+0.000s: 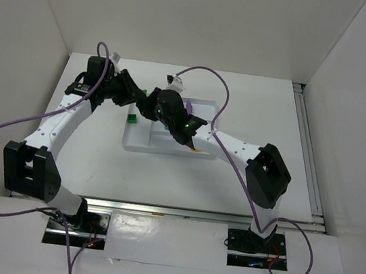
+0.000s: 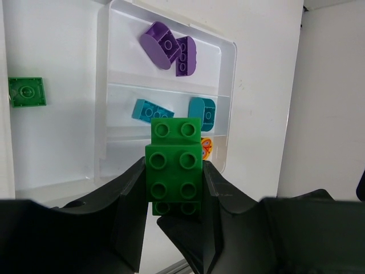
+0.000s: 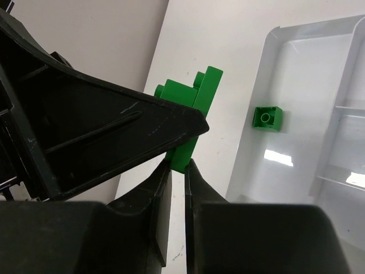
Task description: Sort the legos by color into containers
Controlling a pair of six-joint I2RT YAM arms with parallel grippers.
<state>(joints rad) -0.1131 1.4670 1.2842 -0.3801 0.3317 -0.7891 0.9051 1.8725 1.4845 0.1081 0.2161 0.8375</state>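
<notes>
The left arm [image 1: 55, 126] runs up the table's left side and bends right at the wrist, its gripper pointing toward the tray [image 2: 228, 74]. The right arm [image 1: 236, 148] folds at its elbow on the right and reaches left over the tray, so the 2 grippers meet near the tray's left edge.

The left gripper [image 2: 174, 166] is clamped on a green stack [image 2: 174, 154]. Its 2 fingers press the stack's sides, and the studded face is turned to the wrist camera. The stack stands up past the fingertips, held in the air over the tray's far left corner.

In the right wrist view, the right gripper [image 3: 178, 171] has its fingers nearly together. They pinch the stack's lower edge, just under 1 finger of the left gripper.

The tray has a large compartment on the left and 3 smaller ones beside it:
- The far one holds 2 purple pieces [image 2: 168, 45], which touch each other.
- The middle one holds 2 cyan pieces [image 2: 151, 109], which lie apart.
- The near one shows a yellow piece [image 2: 206, 148], partly hidden behind the stack.

A green square [image 2: 26, 91] lies flat, hollow side up, in the tray's large left compartment. It is well apart from both grippers.
</notes>
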